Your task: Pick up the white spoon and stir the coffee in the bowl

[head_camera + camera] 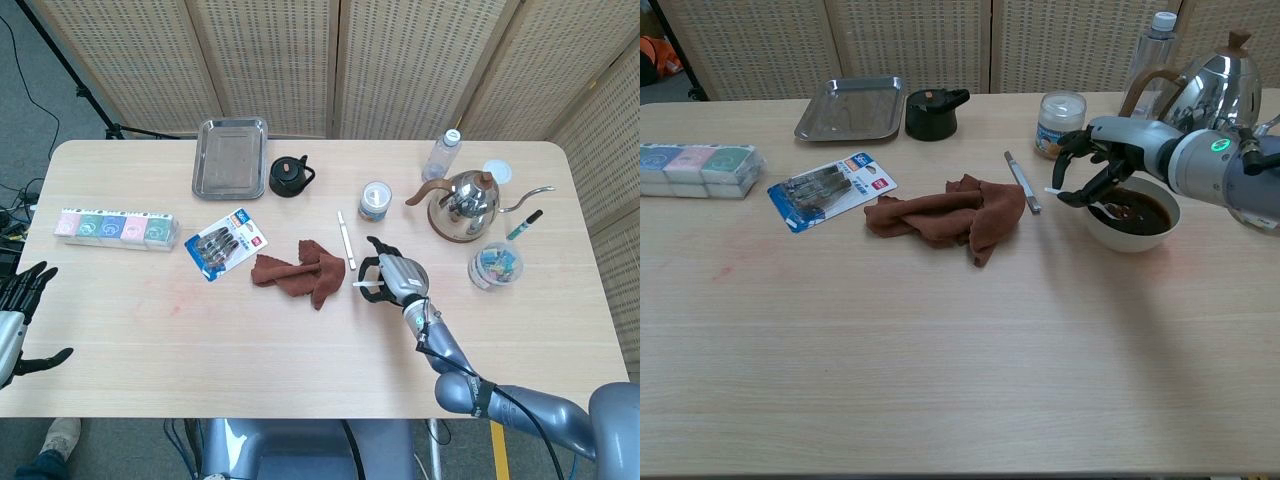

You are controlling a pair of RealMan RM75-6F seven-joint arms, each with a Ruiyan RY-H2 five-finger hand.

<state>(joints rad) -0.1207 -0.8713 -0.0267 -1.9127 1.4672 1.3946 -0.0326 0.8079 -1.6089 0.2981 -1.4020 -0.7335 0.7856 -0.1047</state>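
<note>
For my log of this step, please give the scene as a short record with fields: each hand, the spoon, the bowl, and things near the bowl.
right hand: holds the white spoon by its handle, at the bowl's left rim
white spoon: its scoop end is dipped into the coffee
bowl: white, upright on the table, dark coffee inside
left hand: at the table's left edge, fingers apart, holds nothing
near the bowl: brown cloth and a thin stick to its left, small jar and kettle behind it
</note>
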